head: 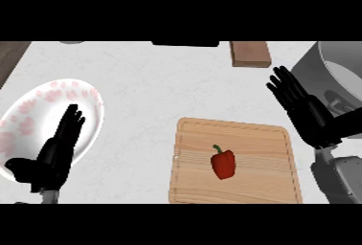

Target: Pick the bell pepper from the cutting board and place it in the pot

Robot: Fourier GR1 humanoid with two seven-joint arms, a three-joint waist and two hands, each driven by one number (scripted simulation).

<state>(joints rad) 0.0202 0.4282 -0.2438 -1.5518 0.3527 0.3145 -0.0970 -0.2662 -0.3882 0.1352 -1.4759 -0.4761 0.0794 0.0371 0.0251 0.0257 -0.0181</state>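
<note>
**Pepper on the board, both robot hands apart and empty**

A red bell pepper (223,163) with a short green stem lay on its side near the middle of a light wooden cutting board (265,186). The stem pointed toward the far edge of the board. Nothing touched the pepper. The board sat flat on the pale, speckled surface (163,81), toward the lower middle of the view.

The right robot hand (305,111) hovered beyond the board's far right corner, fingers straight and spread apart, holding nothing. It was near the pepper but clearly apart from it. Its grey forearm (341,179) came in from the lower right, beside the board's right edge. Behind that hand, at the right edge of the view, stood the grey pot (339,64), only partly in sight; the fingers overlapped its outer side in the view, though whether they touched it could not be told.

The left robot hand (55,150) showed at the lower left, fingers straight and close side by side, thumb out, holding nothing. It overlapped a white plate (35,115) with a pink flower pattern, which rested on the surface well to the left of the board.

A small brown wooden block (249,53) lay at the far edge of the surface, well apart from the board and just left of the pot.
</note>
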